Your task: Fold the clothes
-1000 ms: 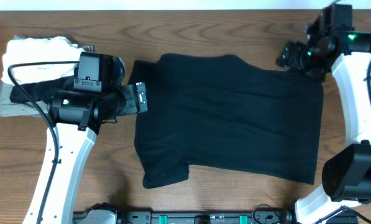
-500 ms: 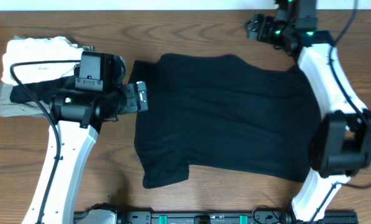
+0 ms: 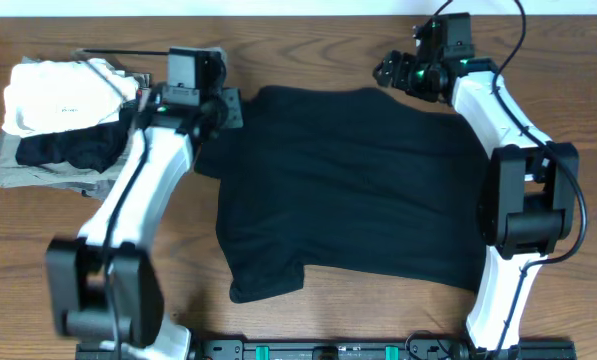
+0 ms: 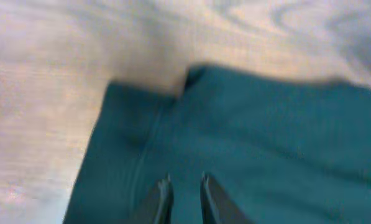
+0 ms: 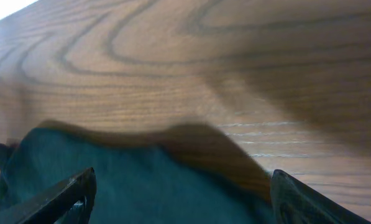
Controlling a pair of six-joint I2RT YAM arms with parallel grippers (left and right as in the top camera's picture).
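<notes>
The clothes, a black T-shirt (image 3: 358, 190), lie spread flat across the middle of the table, with one sleeve sticking out at the lower left. My left gripper (image 3: 230, 107) hovers at the shirt's upper left corner. In the left wrist view its jaws (image 4: 185, 180) are drawn in to a slim gap over the fabric (image 4: 266, 143) beside a sleeve seam. The cloth looks flat there, and I cannot tell whether any is pinched. My right gripper (image 3: 386, 72) is at the shirt's top edge near the collar. It is open (image 5: 182, 180), with the fabric edge (image 5: 110, 174) below and between its fingers.
A stack of folded garments sits at the far left: white (image 3: 53, 85) on top, a dark piece (image 3: 63, 150) below it, and grey (image 3: 13, 175) underneath. Bare wood table (image 3: 308, 55) runs along the far edge behind the shirt.
The left arm swung up from the shirt's left edge to its upper left corner and its jaws narrowed. The right arm moved left along the top edge, staying open.
</notes>
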